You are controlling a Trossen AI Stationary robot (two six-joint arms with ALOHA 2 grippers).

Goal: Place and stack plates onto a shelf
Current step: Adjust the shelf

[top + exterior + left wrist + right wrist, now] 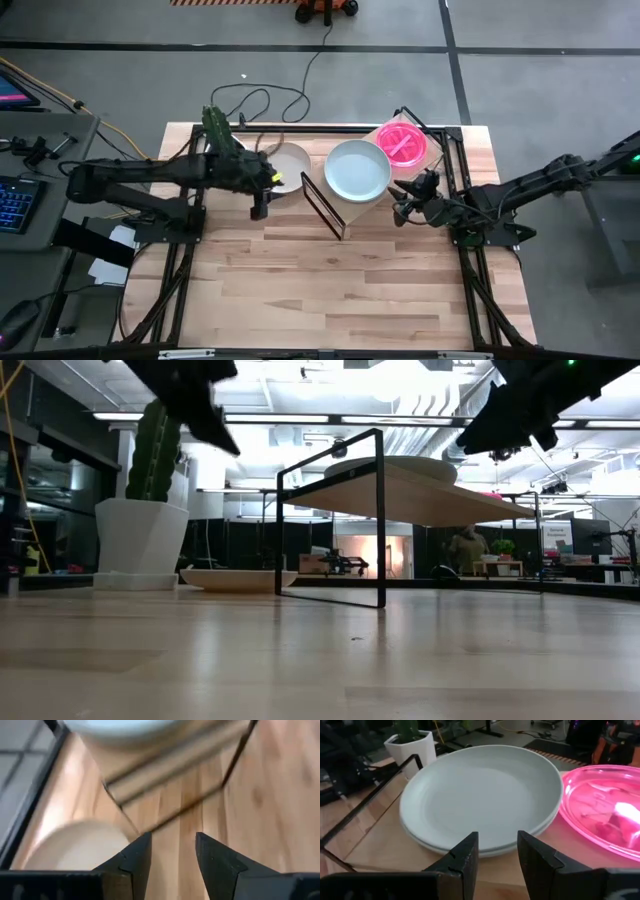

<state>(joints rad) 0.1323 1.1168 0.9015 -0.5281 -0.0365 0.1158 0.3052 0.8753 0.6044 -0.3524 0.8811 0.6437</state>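
Observation:
The plywood shelf [345,210] on its black frame stands at the far middle of the table. Two pale grey-green plates [475,790] lie stacked on it, with pink plates [605,810] beside them toward the right; how many pink ones, I cannot tell. The cream-white plate [288,168] rests flat on the table, left of the shelf, and shows in the low view [238,578]. My left gripper [172,855] is open, raised above the table beside the cream plate [75,845]. My right gripper [497,857] is open, just near of the grey-green stack.
A white pot with a green cactus [140,535] stands at the far left, left of the cream plate. Black cables [260,100] lie past the far edge. The shelf's black frame [380,520] rises from the table. Bare planks [330,290] make up the near half.

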